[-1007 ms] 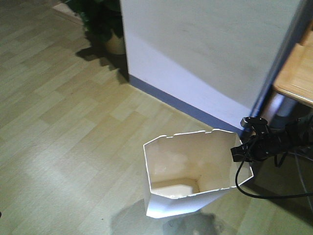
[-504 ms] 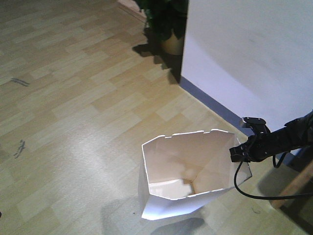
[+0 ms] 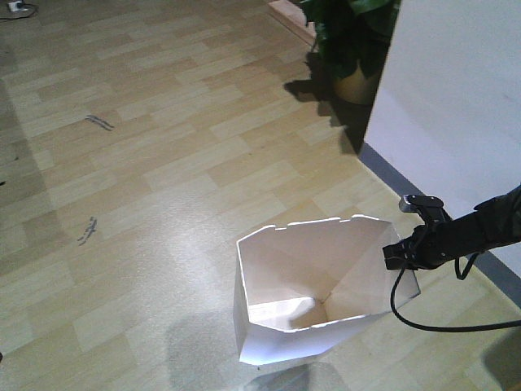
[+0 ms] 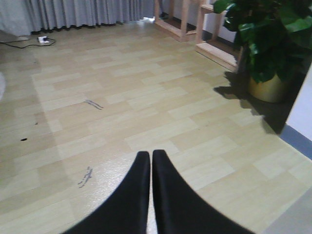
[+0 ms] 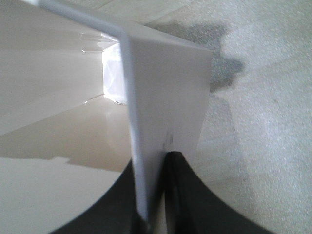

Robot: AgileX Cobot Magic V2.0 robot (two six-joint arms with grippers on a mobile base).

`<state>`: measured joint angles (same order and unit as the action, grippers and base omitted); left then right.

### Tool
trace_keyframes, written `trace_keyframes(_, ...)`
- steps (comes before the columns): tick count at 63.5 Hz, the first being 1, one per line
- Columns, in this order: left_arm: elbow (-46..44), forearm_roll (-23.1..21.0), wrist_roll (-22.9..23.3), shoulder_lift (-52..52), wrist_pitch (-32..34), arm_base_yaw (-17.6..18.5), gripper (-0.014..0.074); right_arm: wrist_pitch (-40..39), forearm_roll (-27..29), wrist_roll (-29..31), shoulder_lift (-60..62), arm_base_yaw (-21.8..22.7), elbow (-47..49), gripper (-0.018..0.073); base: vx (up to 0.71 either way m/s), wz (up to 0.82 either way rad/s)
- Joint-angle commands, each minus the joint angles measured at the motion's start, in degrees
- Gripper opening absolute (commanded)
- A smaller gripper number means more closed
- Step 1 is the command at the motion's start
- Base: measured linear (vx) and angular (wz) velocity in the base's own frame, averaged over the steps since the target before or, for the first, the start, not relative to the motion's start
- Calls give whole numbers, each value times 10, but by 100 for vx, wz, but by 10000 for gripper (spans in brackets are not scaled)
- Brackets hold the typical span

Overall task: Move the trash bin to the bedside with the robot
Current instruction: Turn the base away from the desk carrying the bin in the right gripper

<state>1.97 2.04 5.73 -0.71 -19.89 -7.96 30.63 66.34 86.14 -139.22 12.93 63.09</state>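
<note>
The white faceted trash bin (image 3: 313, 265) is held above the wooden floor at the lower middle of the front view, its cream inside showing. My right gripper (image 3: 396, 254), at the end of a slim black arm, is shut on the bin's right rim. In the right wrist view the thin white wall (image 5: 165, 87) runs between the two black fingers of that gripper (image 5: 153, 163). My left gripper (image 4: 150, 153) is shut on nothing and hangs over bare floor. The bedside is out of view.
A white wall (image 3: 456, 98) with a blue-grey baseboard (image 3: 407, 183) runs along the right. A potted plant (image 3: 354, 41) stands at its corner. A black cable (image 3: 423, 322) loops under the right arm. Wooden shelving (image 4: 214, 48), grey curtains (image 4: 73, 12) and a floor cable (image 4: 41, 40) lie farther off.
The view has swung left: wall and plant slid to the right, the wooden desk left the frame, more open floor shows. The bin stays gripped at the same spot in the frame.
</note>
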Motion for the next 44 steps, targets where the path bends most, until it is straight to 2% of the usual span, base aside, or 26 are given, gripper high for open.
trace_keyframes(1, 2, -1, 2, -8, 38, 2, -6, 109, 39, -7, 46, 2, 8, -5, 10, 31)
trace_keyframes(44, 2, -1, 2, -8, 38, 2, -6, 109, 39, -7, 46, 2, 8, -5, 10, 33)
